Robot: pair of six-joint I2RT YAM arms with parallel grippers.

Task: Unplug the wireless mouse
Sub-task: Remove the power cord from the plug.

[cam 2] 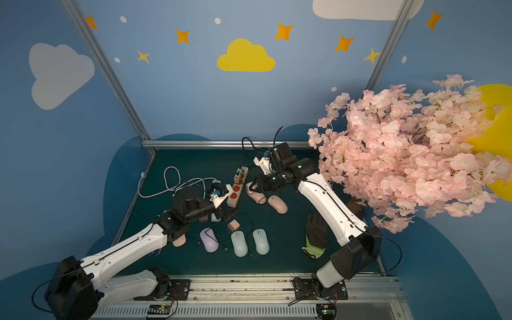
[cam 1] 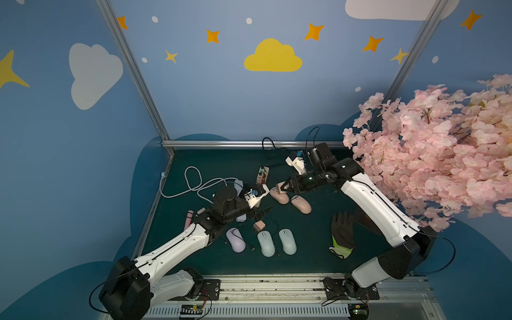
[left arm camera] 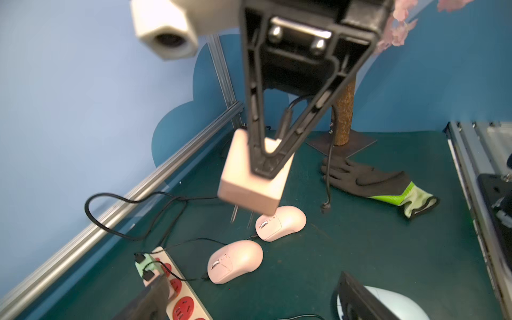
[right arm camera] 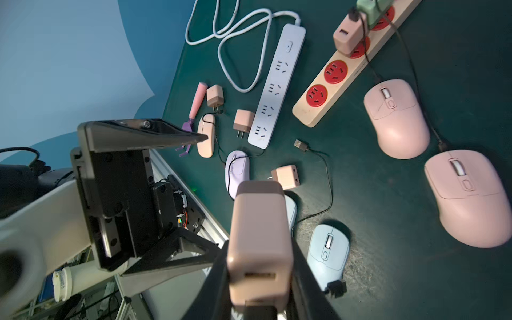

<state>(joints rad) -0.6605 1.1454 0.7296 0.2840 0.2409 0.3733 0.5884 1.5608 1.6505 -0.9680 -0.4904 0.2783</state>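
My right gripper [cam 1: 279, 189] [right arm camera: 259, 243] is shut on a pink charger [right arm camera: 259, 221] [left arm camera: 249, 188] and holds it in the air, prongs down, above two pink mice [cam 1: 279, 195] [cam 1: 301, 204]. The charger's USB side faces the right wrist camera and has a black cable plugged in. A black cable end [left arm camera: 325, 207] dangles loose beside it. Thin black cables run from the pink mice [left arm camera: 235, 260] to chargers on the beige power strip [cam 2: 237, 187] [left arm camera: 177, 302]. My left gripper [cam 1: 261, 213] [left arm camera: 250, 277] is open and holds nothing, low over the mat near that strip.
A purple mouse [cam 1: 236, 239] and two light blue mice [cam 1: 266, 243] [cam 1: 287, 241] lie near the front. Loose pink chargers [cam 1: 259, 225], a white power strip [right arm camera: 277, 86] with its coiled cord, a black glove [cam 1: 342, 235] and a pink blossom tree [cam 1: 432, 155] crowd the mat.
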